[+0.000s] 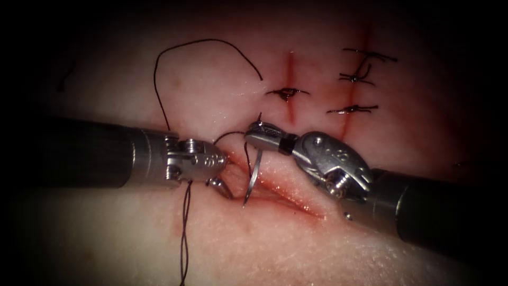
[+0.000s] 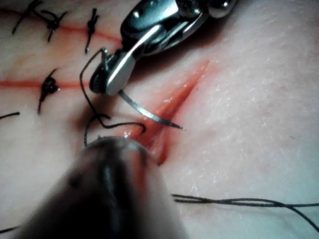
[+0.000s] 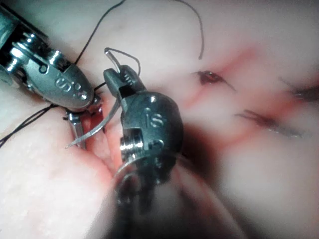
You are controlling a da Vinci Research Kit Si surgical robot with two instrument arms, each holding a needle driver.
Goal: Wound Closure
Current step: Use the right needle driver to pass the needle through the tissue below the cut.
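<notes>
Right tool (image 1: 259,135) comes in from the right, jaws clenched on the needle (image 1: 254,177) close to its thread end; the curve hangs down from the jaws over the open cut (image 1: 280,193), and the point looks free of the tissue (image 1: 317,249), just above the cut's left lip, not buried. Left tool (image 1: 222,185) sits at the left side of the cut, its jaws tipped down onto the left edge; they seem slightly parted with one tip touching or pinching the lip, but the view there is poor, so I cannot tell if they hold tissue or nothing. Thread (image 1: 182,233) runs from the needle end in a small loop by the right tool, a long arc lies on the far left tissue, and a doubled strand trails toward the near side under the left tool. A finished stitch sits on a separate cut beyond this one, and more on another cut further right. Risks as I judge them: a grip so near the needle's tail could let it swivel in the jaws when it meets the tissue; the loose loop by the right tool could snag on the jaws or needle point; the left tool's tip pressing the lip could tear the soft edge.
</notes>
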